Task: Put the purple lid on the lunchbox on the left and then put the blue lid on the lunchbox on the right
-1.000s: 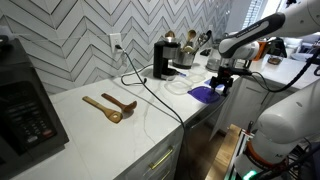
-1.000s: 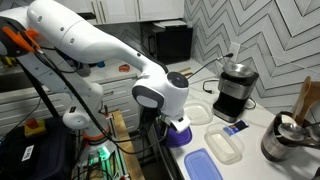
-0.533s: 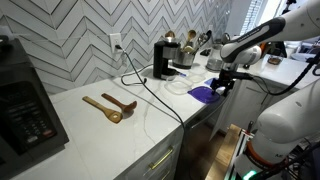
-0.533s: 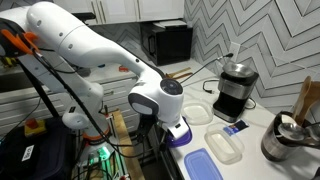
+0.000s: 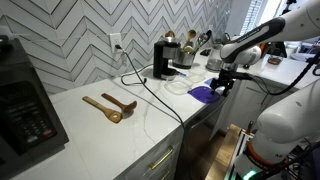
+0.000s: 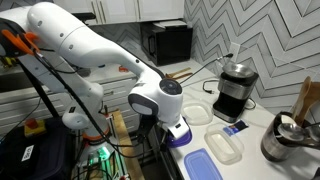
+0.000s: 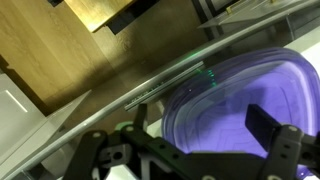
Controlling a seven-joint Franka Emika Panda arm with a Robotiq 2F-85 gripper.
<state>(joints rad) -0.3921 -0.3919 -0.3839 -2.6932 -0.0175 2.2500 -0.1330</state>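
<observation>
Hovering at the edge of the counter (image 5: 150,125) with the gripper (image 7: 190,152) spread wide and empty — purple lid (image 7: 235,100) lying flat just beneath, shifted toward one side of the gap.

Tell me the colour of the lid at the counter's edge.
Purple and translucent. The lid shows best in the wrist view.

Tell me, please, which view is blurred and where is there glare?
Wrist view: the purple lid is close and soft, everything is slightly blurred, and a pale glare streak runs along the counter edge. Exterior views: both fairly sharp; in an exterior view the far background is washed out white.
</observation>
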